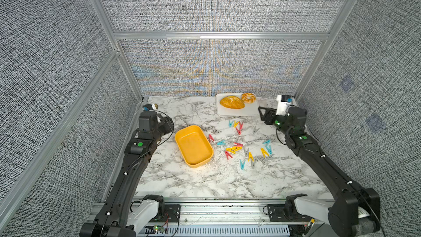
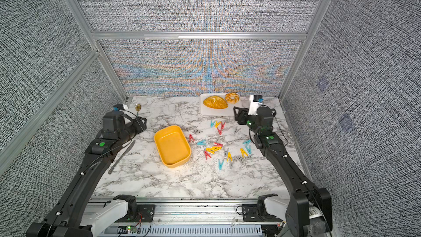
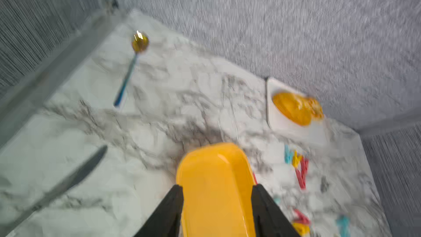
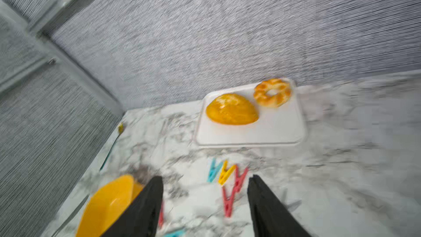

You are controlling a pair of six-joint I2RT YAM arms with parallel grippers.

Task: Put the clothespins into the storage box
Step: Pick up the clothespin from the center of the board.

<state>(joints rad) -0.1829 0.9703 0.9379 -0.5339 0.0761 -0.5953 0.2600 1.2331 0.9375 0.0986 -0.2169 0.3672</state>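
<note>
Several red, yellow, teal and grey clothespins point(image 1: 234, 148) lie scattered on the marble table, right of the empty yellow storage box point(image 1: 193, 147), in both top views point(image 2: 214, 149). A far group point(image 4: 225, 172) lies near the tray. My left gripper point(image 1: 168, 123) hovers at the box's far left; in the left wrist view its jaws point(image 3: 217, 185) stand open and empty, framing the box point(image 3: 216, 167). My right gripper point(image 1: 262, 112) hangs at the far right by the tray, open point(image 4: 205, 178), with a red clothespin point(image 4: 227, 199) on the table beyond its fingers.
A white tray point(image 1: 239, 112) with a bread loaf point(image 1: 232, 102) and a ring-shaped bun point(image 1: 248, 98) sits at the back. A knife point(image 2: 123, 155) lies left of the box under my left arm. A spoon point(image 2: 137, 107) is in the back left corner. Walls enclose three sides.
</note>
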